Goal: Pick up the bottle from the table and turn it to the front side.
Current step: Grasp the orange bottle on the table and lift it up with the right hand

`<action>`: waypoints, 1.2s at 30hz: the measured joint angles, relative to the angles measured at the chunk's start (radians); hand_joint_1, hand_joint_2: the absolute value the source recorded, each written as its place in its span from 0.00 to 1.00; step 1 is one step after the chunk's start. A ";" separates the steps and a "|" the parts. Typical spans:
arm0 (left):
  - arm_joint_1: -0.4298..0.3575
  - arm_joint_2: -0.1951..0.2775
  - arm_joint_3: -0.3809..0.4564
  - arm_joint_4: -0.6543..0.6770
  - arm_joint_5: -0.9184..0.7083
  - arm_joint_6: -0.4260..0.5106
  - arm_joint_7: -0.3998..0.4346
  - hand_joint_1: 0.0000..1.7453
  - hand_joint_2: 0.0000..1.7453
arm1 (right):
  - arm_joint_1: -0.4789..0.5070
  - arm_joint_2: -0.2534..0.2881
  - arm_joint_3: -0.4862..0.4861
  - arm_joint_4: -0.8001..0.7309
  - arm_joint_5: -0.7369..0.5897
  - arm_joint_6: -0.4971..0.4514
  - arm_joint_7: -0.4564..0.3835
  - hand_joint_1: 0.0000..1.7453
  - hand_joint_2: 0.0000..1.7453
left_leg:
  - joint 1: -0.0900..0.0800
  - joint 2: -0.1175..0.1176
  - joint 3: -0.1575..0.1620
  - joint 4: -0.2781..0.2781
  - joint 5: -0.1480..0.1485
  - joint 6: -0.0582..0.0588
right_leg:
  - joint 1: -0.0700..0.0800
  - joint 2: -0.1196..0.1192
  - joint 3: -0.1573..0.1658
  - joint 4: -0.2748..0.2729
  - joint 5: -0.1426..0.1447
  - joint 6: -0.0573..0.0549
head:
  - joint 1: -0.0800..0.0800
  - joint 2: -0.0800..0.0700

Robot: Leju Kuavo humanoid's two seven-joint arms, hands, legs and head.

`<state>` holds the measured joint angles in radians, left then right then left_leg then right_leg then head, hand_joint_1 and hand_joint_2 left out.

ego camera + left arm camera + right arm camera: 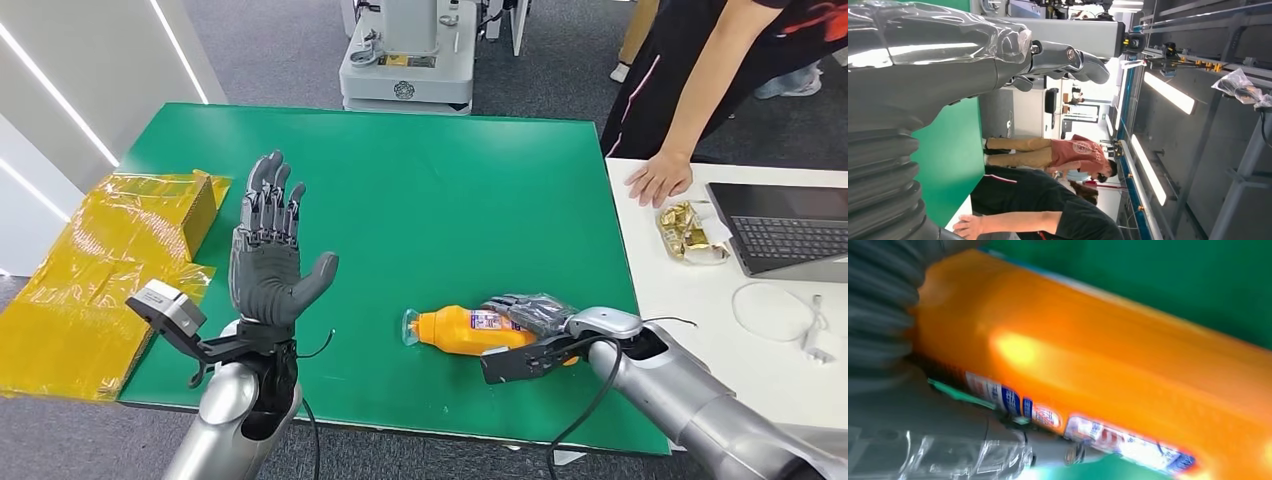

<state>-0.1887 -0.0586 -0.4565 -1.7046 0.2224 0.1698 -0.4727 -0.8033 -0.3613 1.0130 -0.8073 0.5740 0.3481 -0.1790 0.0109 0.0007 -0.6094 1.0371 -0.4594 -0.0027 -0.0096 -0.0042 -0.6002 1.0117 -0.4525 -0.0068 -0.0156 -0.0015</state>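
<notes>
An orange bottle with a clear-wrapped cap and a white-and-blue label lies on its side on the green table, near the front edge, cap pointing left. My right hand grips its base end, dark fingers curled over the far side. In the right wrist view the bottle lies pressed against the hand's grey ribbed cover. My left hand is raised above the table's front left, palm towards the camera, fingers spread and holding nothing. In the left wrist view that hand is lifted off the table.
A yellow-wrapped cardboard box lies on the table's left side. On the white table to the right, a person's hand rests beside a gold packet, a laptop and a white cable. A machine base stands beyond the far edge.
</notes>
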 joint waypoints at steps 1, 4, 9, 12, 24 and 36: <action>-0.001 0.000 0.000 0.003 0.000 0.001 0.000 0.00 1.00 | -0.002 0.000 0.001 0.002 0.013 0.003 0.008 0.00 1.00 | 0.000 0.000 0.000 0.000 0.000 0.000 | 0.000 0.000 0.000 0.000 0.000 0.000 | 0.000 0.000; -0.003 0.000 -0.002 0.012 0.000 0.002 0.000 0.00 1.00 | -0.005 -0.002 0.003 0.006 0.044 0.010 0.028 0.00 1.00 | 0.000 0.000 0.000 0.000 0.000 0.000 | 0.000 0.001 0.000 0.000 0.000 0.000 | 0.000 0.000; -0.007 0.000 -0.007 0.024 -0.001 0.003 0.000 0.00 1.00 | -0.015 -0.007 0.003 0.006 0.081 0.018 0.048 0.28 1.00 | 0.000 0.000 0.000 0.001 0.000 0.000 | 0.000 0.000 0.000 0.000 0.000 0.000 | 0.000 0.000; -0.007 0.000 -0.008 0.028 -0.001 0.004 0.000 0.00 1.00 | -0.017 -0.009 0.004 0.006 0.103 0.000 0.058 0.99 1.00 | 0.000 0.000 0.000 0.001 0.000 0.000 | 0.000 0.001 0.000 0.000 0.000 0.000 | 0.000 0.000; -0.003 0.000 -0.008 0.030 -0.019 0.008 0.001 0.00 1.00 | 0.018 -0.009 -0.014 -0.017 0.147 -0.142 0.101 1.00 1.00 | 0.000 0.000 0.000 0.000 0.000 0.000 | 0.000 0.000 0.000 0.000 0.000 0.000 | 0.000 0.000; 0.015 -0.005 -0.008 0.029 -0.042 0.023 0.010 0.00 1.00 | 0.194 0.029 -0.214 -0.189 0.093 -0.408 0.156 1.00 1.00 | 0.000 -0.002 -0.001 0.000 0.000 0.001 | 0.000 -0.002 0.000 0.000 0.000 0.000 | 0.000 0.000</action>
<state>-0.1739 -0.0639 -0.4643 -1.6754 0.1808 0.1927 -0.4624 -0.6093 -0.3320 0.7994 -0.9966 0.6669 -0.0594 -0.0231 0.0111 -0.0010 -0.6107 1.0372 -0.4599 -0.0021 -0.0093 -0.0063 -0.6003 1.0116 -0.4526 -0.0064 -0.0155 -0.0015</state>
